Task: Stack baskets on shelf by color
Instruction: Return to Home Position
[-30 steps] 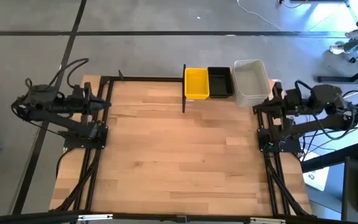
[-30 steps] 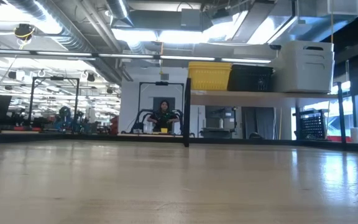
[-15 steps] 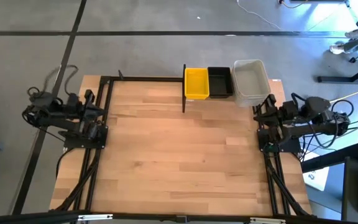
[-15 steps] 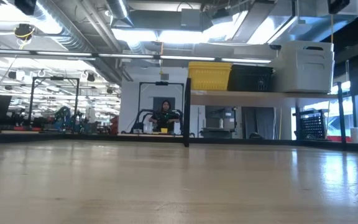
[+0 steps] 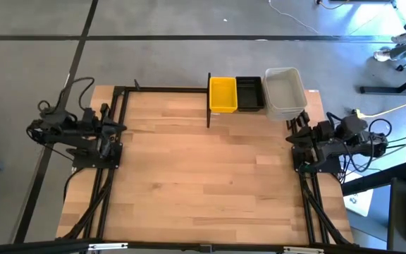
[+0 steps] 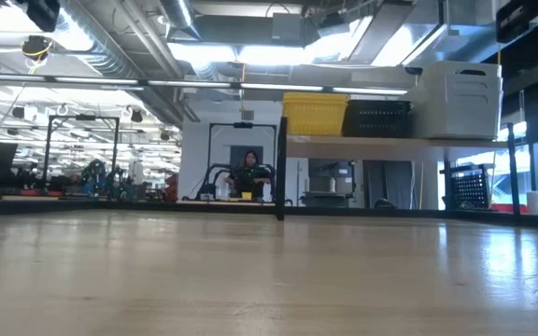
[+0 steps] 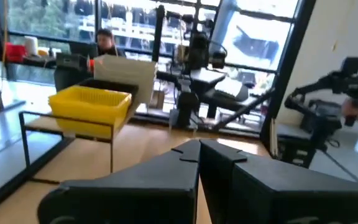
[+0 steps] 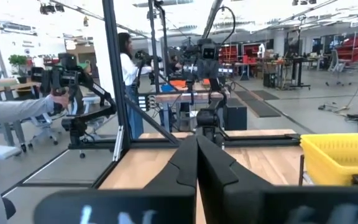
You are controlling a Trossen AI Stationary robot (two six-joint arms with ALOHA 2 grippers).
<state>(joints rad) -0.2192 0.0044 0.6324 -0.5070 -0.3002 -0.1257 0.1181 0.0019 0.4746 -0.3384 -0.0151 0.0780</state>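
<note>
Left hand (image 7: 199, 144) and right hand (image 8: 196, 138) are closed, empty; tuck both arms home slowly, keeping well clear of shelf (image 6: 362, 141) and baskets (image 5: 249, 93).

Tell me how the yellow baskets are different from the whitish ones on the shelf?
The yellow baskets are bright; the whitish baskets are pale and cloudy. The whitish baskets are wider and taller than the yellow baskets. The yellow baskets sit at the shelf's end nearer the left arm, the whitish baskets nearer the right arm. Both are rectangular and rest on the shelf.
</note>
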